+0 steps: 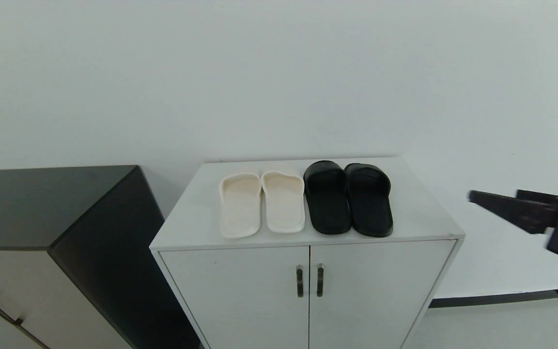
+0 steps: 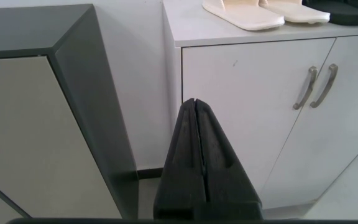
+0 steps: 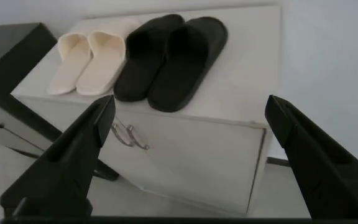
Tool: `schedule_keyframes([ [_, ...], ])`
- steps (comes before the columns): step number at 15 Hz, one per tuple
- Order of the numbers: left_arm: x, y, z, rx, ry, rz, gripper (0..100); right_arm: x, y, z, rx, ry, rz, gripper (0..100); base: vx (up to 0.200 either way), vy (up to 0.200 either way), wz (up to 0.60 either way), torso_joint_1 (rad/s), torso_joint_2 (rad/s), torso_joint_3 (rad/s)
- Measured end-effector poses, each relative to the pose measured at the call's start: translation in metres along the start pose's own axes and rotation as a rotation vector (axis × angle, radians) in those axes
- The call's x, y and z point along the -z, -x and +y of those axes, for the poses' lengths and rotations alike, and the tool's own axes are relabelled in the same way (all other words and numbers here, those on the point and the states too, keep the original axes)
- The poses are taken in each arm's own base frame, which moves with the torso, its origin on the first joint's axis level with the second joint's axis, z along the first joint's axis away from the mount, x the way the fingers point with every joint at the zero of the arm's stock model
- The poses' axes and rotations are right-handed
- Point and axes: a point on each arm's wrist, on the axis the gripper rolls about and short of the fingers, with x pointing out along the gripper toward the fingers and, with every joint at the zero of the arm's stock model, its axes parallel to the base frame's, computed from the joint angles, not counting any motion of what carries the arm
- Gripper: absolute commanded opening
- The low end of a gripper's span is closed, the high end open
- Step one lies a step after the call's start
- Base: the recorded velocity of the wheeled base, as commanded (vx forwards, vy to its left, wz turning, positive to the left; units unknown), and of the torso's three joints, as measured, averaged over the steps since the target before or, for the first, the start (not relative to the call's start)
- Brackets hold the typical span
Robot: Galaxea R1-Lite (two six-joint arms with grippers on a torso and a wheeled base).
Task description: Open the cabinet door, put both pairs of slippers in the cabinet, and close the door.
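Plain white wall behind. White cabinet, doors shut. Cream slippers lie left of the top's middle, black slippers right, near the front edge. Probably light, bendy foam: pinch the straps. Your right end effector gapes empty beyond the right edge; your left end effector is closed, empty.

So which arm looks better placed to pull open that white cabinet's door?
Probably right: the right gripper is open and raised beside the white two-door cabinet, facing its metal handles. The left gripper is shut, lower down.
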Motion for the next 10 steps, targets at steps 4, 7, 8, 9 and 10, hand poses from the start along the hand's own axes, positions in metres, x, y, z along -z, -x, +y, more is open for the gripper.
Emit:
schedule_keyframes([
  [4,0.0,0.0,0.0,-0.001,0.0,0.0,0,-0.004,-0.087,0.047,0.146,-0.007,-0.026,100,0.0,0.0,0.0,0.0,0.0,0.0],
  [7,0.0,0.0,0.0,0.0,0.0,0.0,0,0.004,-0.14,0.07,0.25,0.002,-0.04,100,0.0,0.0,0.0,0.0,0.0,0.0],
  [8,0.0,0.0,0.0,0.001,0.0,0.0,0,0.006,-0.153,0.073,0.267,0.003,-0.044,100,0.0,0.0,0.0,0.0,0.0,0.0],
  [9,0.0,0.0,0.0,0.001,0.0,0.0,0,0.011,-0.166,0.077,0.286,0.006,-0.044,100,0.0,0.0,0.0,0.0,0.0,0.0],
  [10,0.0,0.0,0.0,0.001,0.0,0.0,0,0.014,-0.178,0.08,0.295,0.009,-0.045,100,0.0,0.0,0.0,0.0,0.0,0.0],
])
